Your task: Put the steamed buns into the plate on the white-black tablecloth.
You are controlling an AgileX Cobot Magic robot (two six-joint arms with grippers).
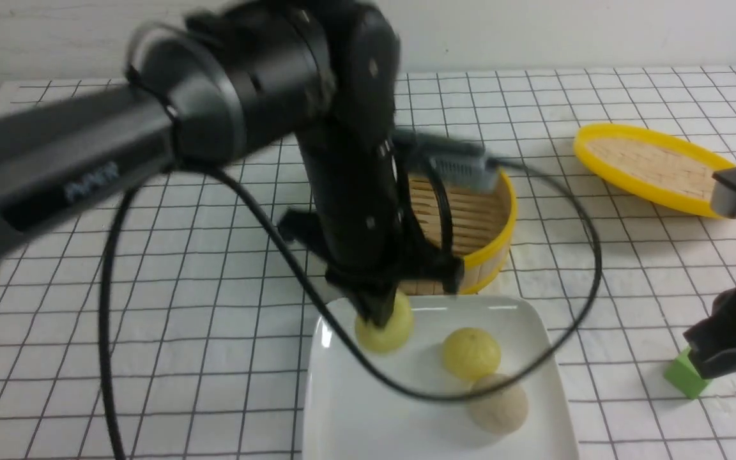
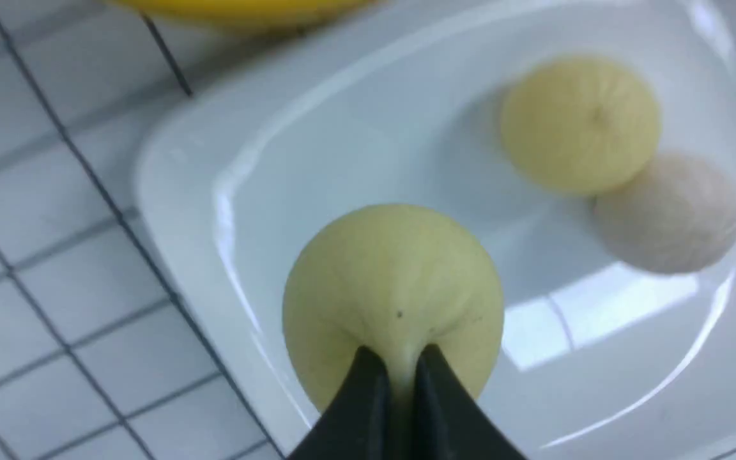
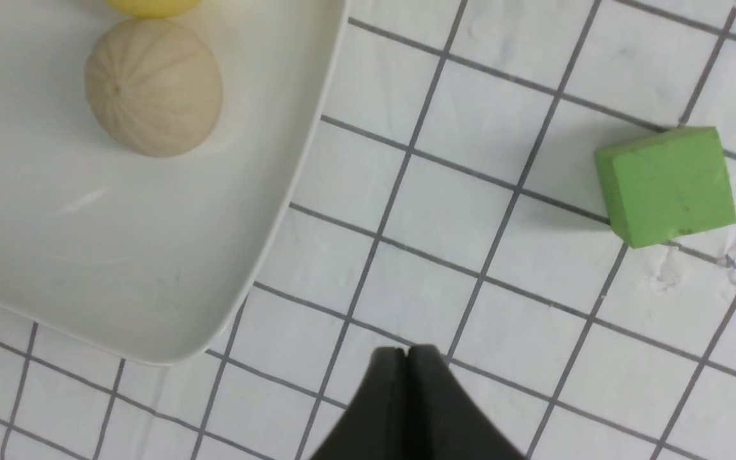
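Observation:
The white plate [image 1: 342, 415] lies on the white-black tablecloth [image 1: 183, 287] near the front. My left gripper [image 1: 377, 316] is shut on a pale yellow steamed bun [image 1: 386, 329], pinching its skin at the plate's back left corner. In the left wrist view the fingertips [image 2: 368, 370] dig into that bun [image 2: 393, 281]. A second yellow bun [image 1: 471, 352] and a beige-grey bun [image 1: 499, 404] rest inside the plate, touching each other. My right gripper [image 3: 406, 350] is shut and empty, above the cloth to the right of the plate [image 3: 119, 268].
The yellow-rimmed bamboo steamer [image 1: 492, 236] stands just behind the plate, partly hidden by my left arm. Its woven lid [image 1: 652, 167] lies at the back right. A green cube [image 1: 684, 377] sits on the cloth beside my right gripper. A black cable loops over the plate.

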